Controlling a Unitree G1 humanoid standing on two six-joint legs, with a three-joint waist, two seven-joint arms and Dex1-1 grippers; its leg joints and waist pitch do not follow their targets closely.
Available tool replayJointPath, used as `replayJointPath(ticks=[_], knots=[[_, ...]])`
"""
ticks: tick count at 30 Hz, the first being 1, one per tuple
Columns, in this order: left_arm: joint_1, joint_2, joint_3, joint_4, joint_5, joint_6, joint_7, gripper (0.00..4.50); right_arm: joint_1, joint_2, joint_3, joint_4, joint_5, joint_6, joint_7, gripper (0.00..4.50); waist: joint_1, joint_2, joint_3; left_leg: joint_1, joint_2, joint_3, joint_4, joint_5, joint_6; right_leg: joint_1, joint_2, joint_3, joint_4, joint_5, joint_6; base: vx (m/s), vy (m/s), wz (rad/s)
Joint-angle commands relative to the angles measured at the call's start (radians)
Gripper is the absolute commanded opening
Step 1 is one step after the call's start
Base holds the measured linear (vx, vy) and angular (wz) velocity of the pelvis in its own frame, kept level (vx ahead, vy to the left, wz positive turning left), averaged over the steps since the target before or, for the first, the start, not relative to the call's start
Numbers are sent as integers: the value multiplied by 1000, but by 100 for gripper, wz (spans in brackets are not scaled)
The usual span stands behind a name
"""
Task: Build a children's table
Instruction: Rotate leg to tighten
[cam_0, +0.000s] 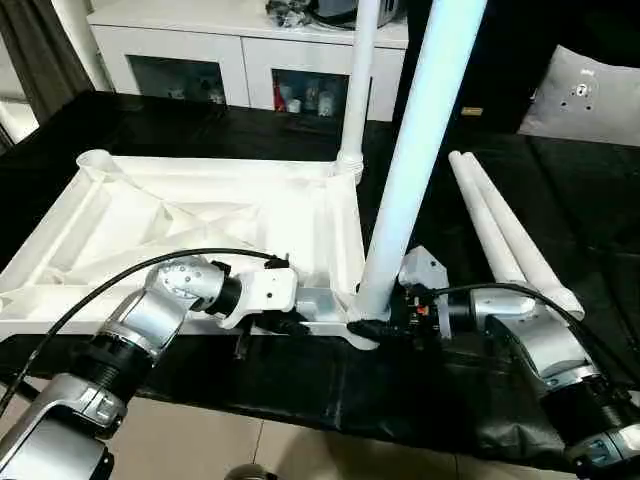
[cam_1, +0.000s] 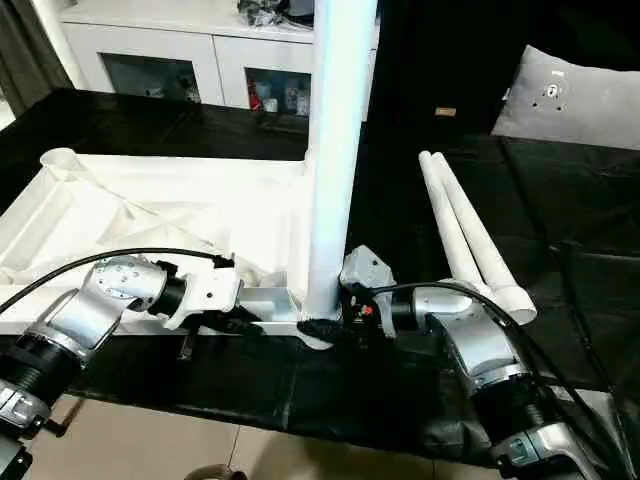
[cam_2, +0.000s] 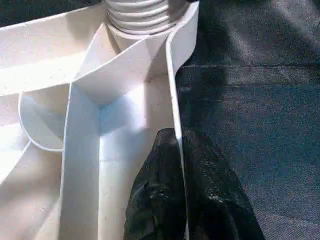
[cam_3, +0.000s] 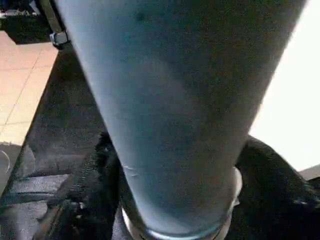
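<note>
The white table top (cam_0: 200, 215) lies ribbed side up on a black cloth. One white leg (cam_0: 358, 90) stands in its far right corner socket. A second leg (cam_0: 420, 150) stands upright in the near right socket. My right gripper (cam_0: 385, 325) is shut on this leg's base, and its black fingers (cam_3: 95, 170) flank the leg (cam_3: 175, 100) in the right wrist view. My left gripper (cam_0: 295, 325) is shut on the top's near rim, its fingers (cam_2: 160, 200) pinching the thin wall (cam_2: 175, 100). Two loose legs (cam_0: 510, 235) lie side by side to the right.
A white cabinet with glass doors (cam_0: 240, 50) stands behind the work surface. A grey cushion (cam_0: 590, 95) rests at the far right. The far left corner socket (cam_0: 95, 160) holds no leg. The cloth's front edge drops to a tiled floor (cam_0: 300, 450).
</note>
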Motion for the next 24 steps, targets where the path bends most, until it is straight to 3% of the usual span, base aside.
replayJointPath(ticks=[1,3,7,11,15,17,19,24], knots=[[4,-6,-41,-2,11,-14,-36,0,0,7,-2,1,14,14,28,285,-5,-7,-58,18,56,-12,-56,-128,56,32,-83,42,-58,18,-244,0,0,0],[16,-12,-29,-18,-12,13,-39,0,10,9,-1,3,26,29,36,277,-4,-3,-58,19,57,-13,-56,-132,53,32,-83,41,-57,15,-246,0,0,0],[49,-26,2,-63,-45,99,-9,0,35,32,-21,-12,66,82,13,273,-6,-5,-57,19,58,-13,-58,-141,49,32,-83,41,-57,13,-255,0,0,0],[80,-58,37,-107,-66,196,61,0,53,82,-14,-3,37,143,-94,272,-11,-4,-52,20,56,-15,-63,-171,37,29,-83,42,-65,-47,-245,0,0,0],[89,-125,80,-163,-75,343,184,0,34,204,-60,67,12,207,-305,271,-36,-5,-38,24,52,-23,-77,-305,-27,22,-87,46,-85,-295,-207,0,0,0],[84,-148,87,-167,-66,368,227,0,18,234,-81,95,13,220,-360,270,-50,-5,-38,24,51,-26,-79,-332,-43,19,-88,47,-90,-350,-186,0,0,0],[73,-214,106,-180,-59,431,318,0,-23,298,-132,170,14,237,-488,270,-64,-2,-38,25,49,-27,-77,-348,-49,15,-88,47,-94,-372,-182,0,0,0],[30,-333,104,-141,1,478,475,0,-85,364,-170,304,-41,191,-696,270,-74,-2,-38,28,47,-28,-73,-359,-45,8,-88,48,-104,-393,-169,0,0,0]])
